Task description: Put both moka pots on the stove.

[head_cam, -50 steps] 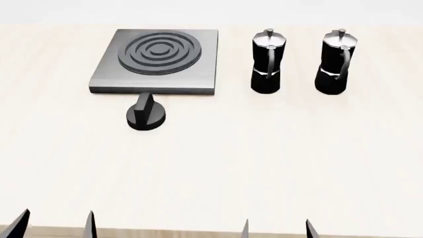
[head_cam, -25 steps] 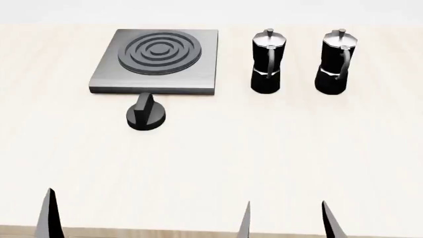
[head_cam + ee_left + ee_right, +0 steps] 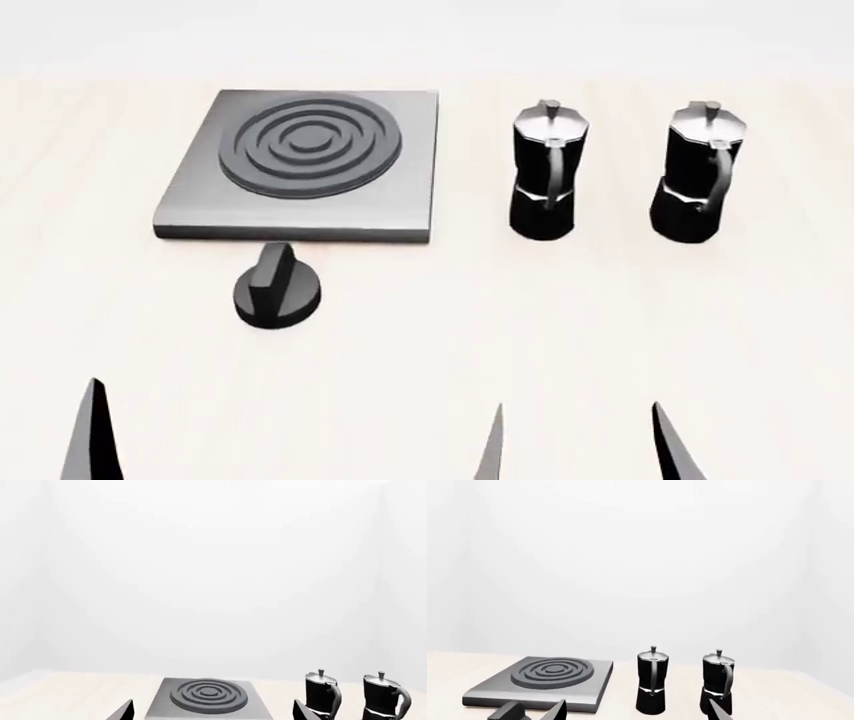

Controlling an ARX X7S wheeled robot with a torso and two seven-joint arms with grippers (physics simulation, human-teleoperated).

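Observation:
Two black moka pots with silver lids stand upright side by side on the pale table, right of the stove: the left moka pot and the right moka pot. The stove is a flat grey plate with a ring burner, nothing on it. My right gripper is open and empty at the near table edge, in front of the pots and well short of them. Of my left gripper, one fingertip shows at the near left. In the left wrist view my left gripper is open and empty, facing the stove.
A short round black dial knob sits on the table just in front of the stove. The right wrist view shows the stove, both pots and the knob ahead of my right gripper.
Both grippers' fingertips rose a little higher in the head view earlier. Since half a second ago the head view shifted: stove, knob and pots sit lower and look larger. No object has moved on the table.

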